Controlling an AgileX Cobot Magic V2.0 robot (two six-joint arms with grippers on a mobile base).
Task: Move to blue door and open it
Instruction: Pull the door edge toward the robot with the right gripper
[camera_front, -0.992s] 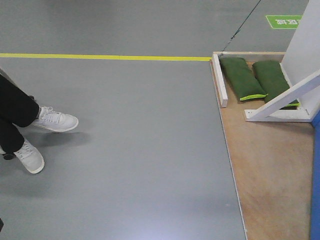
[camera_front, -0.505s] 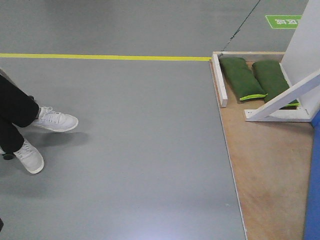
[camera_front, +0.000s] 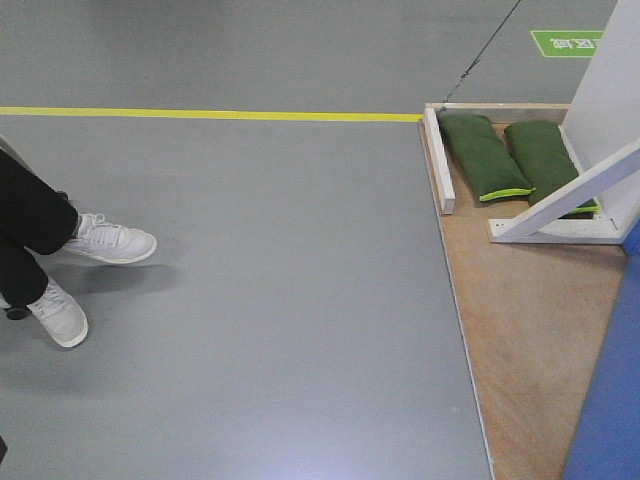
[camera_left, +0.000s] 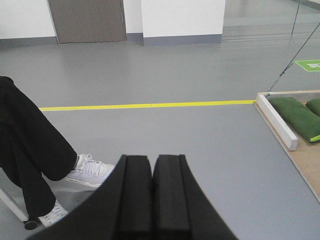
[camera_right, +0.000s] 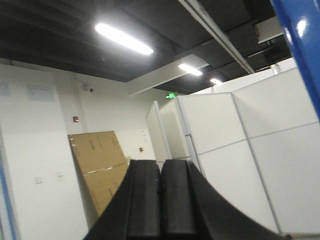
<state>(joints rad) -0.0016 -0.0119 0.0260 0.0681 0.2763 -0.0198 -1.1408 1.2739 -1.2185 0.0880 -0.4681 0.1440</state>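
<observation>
Your left claw (camera_left: 152, 200) is sitting with pads pressed together, holding nothing, and your right claw (camera_right: 160, 200) is doing likewise. The blue door (camera_right: 302, 40) is standing above and right of that right claw. It's looking rigid, glossy and slippery, so you're probably needing a handle, and none is showing here

Front view: a smooth grey floor (camera_front: 280, 300) is carrying a thin yellow tape line (camera_front: 200, 114) that is ending at the corner of a flat plywood base board (camera_front: 530, 320). Two dark green sandbags (camera_front: 485, 155) are lying side by side on that board, next to a white wooden batten (camera_front: 440, 160); a slanting white wooden brace (camera_front: 570, 195) is crossing the right-hand bag. At left, a person in black trousers (camera_front: 25, 225) is wearing white sneakers (camera_front: 110, 241). Right wrist view: a brown cardboard box (camera_right: 97, 165) is leaning on a wall beside white partition panels (camera_right: 240, 150).
</observation>
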